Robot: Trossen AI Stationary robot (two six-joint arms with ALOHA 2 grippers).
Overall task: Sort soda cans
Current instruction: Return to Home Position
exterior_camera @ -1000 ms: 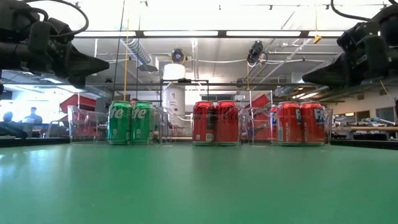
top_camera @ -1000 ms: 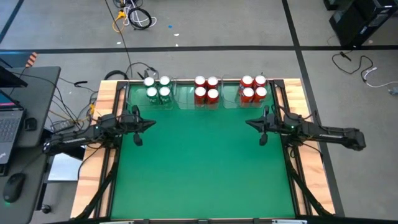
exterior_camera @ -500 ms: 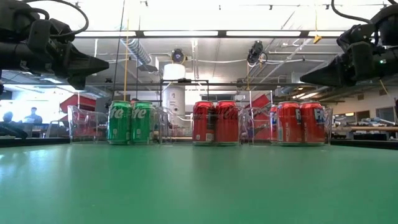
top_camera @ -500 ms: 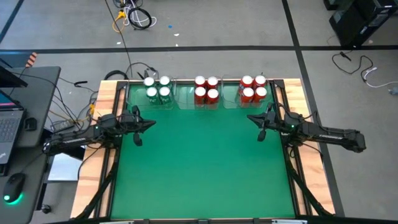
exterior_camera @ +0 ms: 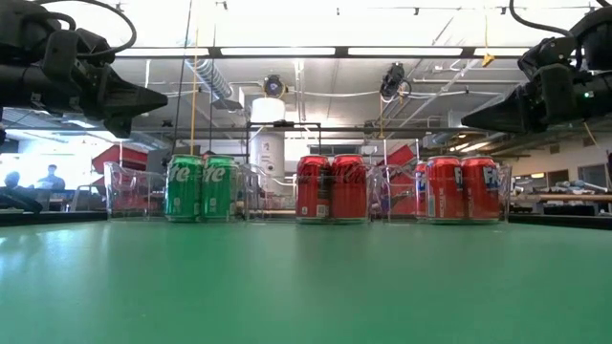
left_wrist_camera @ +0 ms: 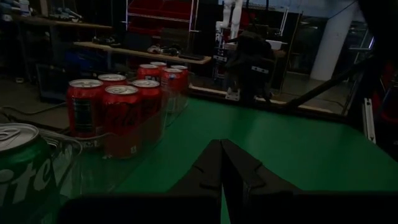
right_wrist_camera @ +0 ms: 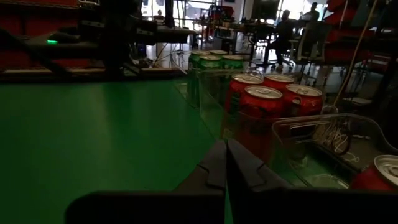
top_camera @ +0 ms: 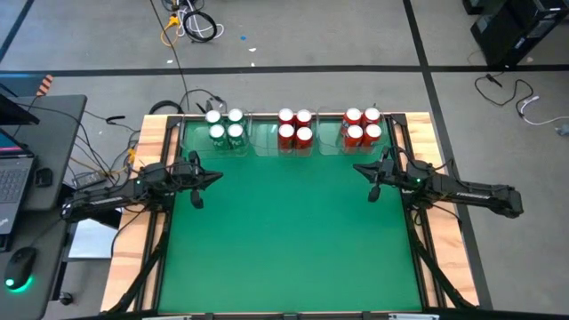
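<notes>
**Sorted layout along the far edge of the green worktop [top_camera: 284,240].** The soda cans are standing upright in three groups of four, each group sitting inside its own one of three clear trays [exterior_camera: 120,189]. The green cans [top_camera: 225,126] are occupying the left end of the row. One set of red cans [top_camera: 295,127] is filling the middle, and a second set of red cans [top_camera: 363,126] is filling the right end. Grouping by colour in a single row is keeping each kind apart and leaving the rest of the mat open, so the sorting itself is looking complete. The tray walls are showing only faintly from above, so it is not possible to say whether neighbouring trays are touching. The left claw [top_camera: 216,176] is hovering above the mat at the worktop's left side, pointing inward and well apart from the green cans. Its wrist view is showing the two dark fingers [left_wrist_camera: 208,168] pressing together with nothing between them. The right claw [top_camera: 357,172] is mirroring this at the right side, near but not touching the right-hand red cans, with its fingers [right_wrist_camera: 214,165] likewise closed and empty. Both arms are sitting drawn back towards their own sides. This is probably a resting stance, chosen so that neither arm is reaching over the trays or risking a knock against the cans.
</notes>
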